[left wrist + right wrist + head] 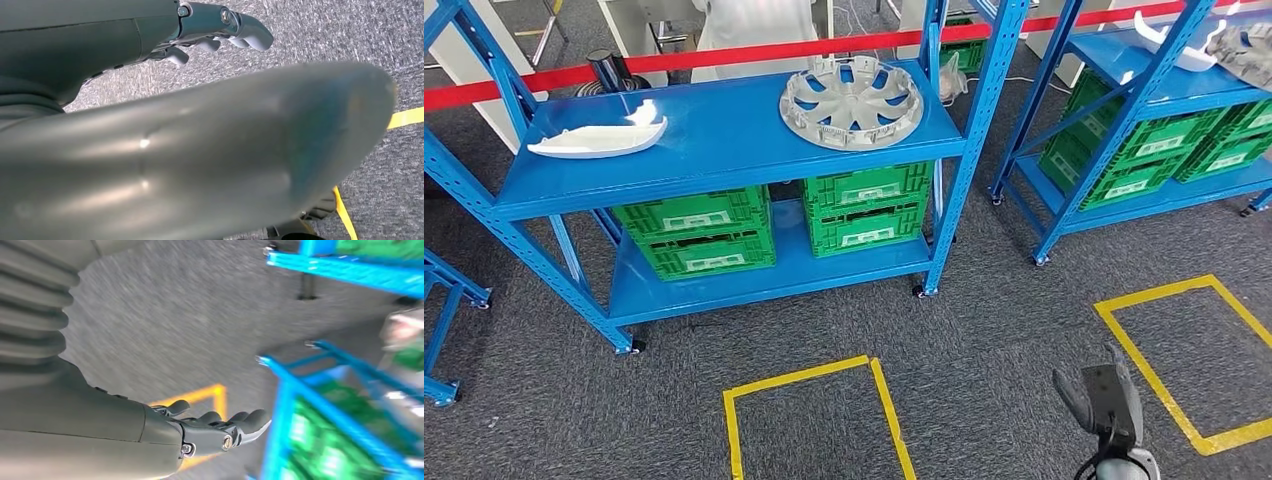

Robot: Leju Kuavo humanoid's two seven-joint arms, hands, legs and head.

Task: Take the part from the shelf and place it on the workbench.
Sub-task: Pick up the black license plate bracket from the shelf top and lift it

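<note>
A silver wheel cover [852,100] lies flat on the top board of the blue shelf [724,160], towards its right end. A white curved part [602,135] lies at the left end of the same board. My right hand [1104,405] hangs low at the bottom right of the head view, far from the shelf and over the carpet. In the right wrist view my right hand [220,432] has its fingers stretched out and holds nothing. My left hand [165,130] is over the carpet, its fingers [235,27] extended and apart, with nothing in it.
Green crates [696,232] stand on the shelf's lower board. A second blue shelf [1124,70] with more crates and parts stands to the right. Yellow tape squares [814,378] mark the grey carpet. A red barrier tape [724,55] runs behind the shelves, with a person in white [754,25] beyond it.
</note>
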